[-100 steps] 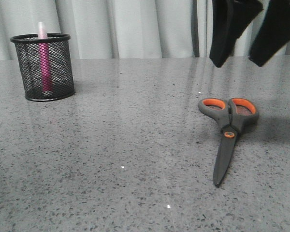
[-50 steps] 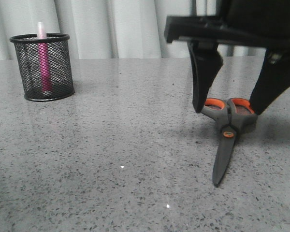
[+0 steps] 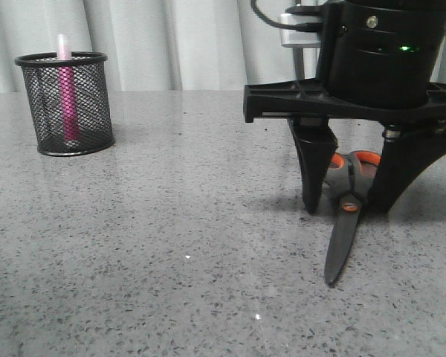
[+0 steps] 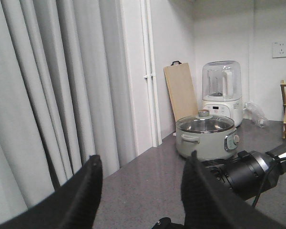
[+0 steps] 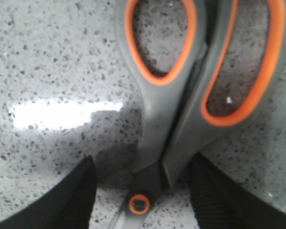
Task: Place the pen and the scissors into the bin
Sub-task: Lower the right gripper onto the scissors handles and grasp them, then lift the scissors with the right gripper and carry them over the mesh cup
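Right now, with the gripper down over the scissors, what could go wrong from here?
The right gripper is open, its fingers straddling the scissors near the pivot, so closing there may pinch the tapered handle necks and let them swivel or slip. The fingertips look very close to the table and might scrape it. The bin is narrow and already holds the upright pen, so the long scissors could catch its rim or tip it.

I can read no text, brand, number or sign in any view. The scissors [image 5: 181, 119] and the bin [image 3: 65, 103] carry no lettering that I can make out. Beside the grey cooker [image 4: 206, 137], the white blender [image 4: 221, 93] has a small front panel, too small for me to read.
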Tool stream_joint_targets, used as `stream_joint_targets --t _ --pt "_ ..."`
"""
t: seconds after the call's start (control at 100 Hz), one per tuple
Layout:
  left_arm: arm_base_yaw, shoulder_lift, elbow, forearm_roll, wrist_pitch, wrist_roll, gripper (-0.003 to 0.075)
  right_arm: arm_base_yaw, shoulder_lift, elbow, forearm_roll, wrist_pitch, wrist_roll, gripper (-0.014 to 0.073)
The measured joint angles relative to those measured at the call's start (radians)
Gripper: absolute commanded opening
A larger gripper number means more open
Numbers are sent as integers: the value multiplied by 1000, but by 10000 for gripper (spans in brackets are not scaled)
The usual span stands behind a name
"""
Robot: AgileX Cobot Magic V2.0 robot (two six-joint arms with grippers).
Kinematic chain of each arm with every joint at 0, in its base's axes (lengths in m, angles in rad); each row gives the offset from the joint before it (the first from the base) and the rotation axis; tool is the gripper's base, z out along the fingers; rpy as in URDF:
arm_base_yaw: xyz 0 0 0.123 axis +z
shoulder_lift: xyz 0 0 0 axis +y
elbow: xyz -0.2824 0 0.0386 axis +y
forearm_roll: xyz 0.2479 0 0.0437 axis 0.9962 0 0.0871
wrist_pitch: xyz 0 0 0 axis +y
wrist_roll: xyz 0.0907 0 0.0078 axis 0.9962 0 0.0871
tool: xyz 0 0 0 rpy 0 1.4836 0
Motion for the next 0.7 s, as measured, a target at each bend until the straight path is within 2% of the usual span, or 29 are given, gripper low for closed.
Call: stream_joint_targets --t 0.08,0.23,0.47,0.7 --pt "0 0 0 0 0 0 344 0 13 -2 -12 11 0 205" --pt "0 0 0 0 0 0 344 0 18 -5 -26 3 2 -78" --pt "0 0 0 2 0 0 344 -3 23 -30 -53 -66 -41 -73" --pt "0 0 0 10 0 0 344 17 23 -172 -113 -250 -67 -73"
